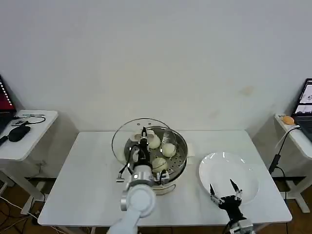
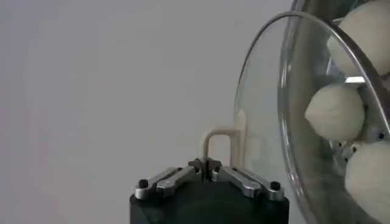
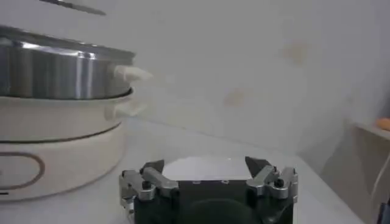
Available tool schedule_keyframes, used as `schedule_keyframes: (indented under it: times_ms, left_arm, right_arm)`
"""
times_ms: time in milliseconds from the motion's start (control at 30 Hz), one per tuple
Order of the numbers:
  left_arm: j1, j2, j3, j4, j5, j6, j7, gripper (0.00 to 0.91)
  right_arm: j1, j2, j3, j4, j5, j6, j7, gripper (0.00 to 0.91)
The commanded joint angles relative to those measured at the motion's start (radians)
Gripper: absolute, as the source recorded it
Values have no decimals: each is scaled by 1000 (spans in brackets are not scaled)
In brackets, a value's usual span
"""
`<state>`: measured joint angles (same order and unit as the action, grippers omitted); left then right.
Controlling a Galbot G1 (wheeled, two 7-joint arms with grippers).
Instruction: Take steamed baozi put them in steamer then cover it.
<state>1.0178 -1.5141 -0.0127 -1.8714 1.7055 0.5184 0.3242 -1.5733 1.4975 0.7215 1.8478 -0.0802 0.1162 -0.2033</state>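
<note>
left end effector (image 2: 207, 165) gripping cover (image 1: 127, 139) above steamer (image 1: 179, 163); plate (image 1: 246, 170) beside

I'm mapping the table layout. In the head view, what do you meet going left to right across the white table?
Left gripper holding the cover → steamer with baozi → white plate, right gripper over its near edge.

- A white table (image 1: 87, 195) fills the middle of the head view, set against a plain white wall (image 1: 156, 53).
- A flat white round plate (image 1: 229, 176) lies on the table's right half.
- Left of the table, a smaller white side table (image 1: 29, 141) carries a black computer mouse (image 1: 18, 131).
- Right of the table, a desk edge (image 1: 292, 134) holds a small orange object (image 1: 288, 120).
</note>
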Motion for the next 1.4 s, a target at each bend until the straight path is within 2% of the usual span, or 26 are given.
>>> schedule_keyframes:
  times_ms: [33, 1400]
  left_arm:
    - [8, -84, 26, 43, 40, 19, 56, 0]
    - [4, -89, 50, 101, 33, 16, 1, 0]
  right_arm:
    - [6, 3, -10, -17, -19, 4, 1, 907]
    - [3, 3, -21, -46, -55, 12, -3, 907]
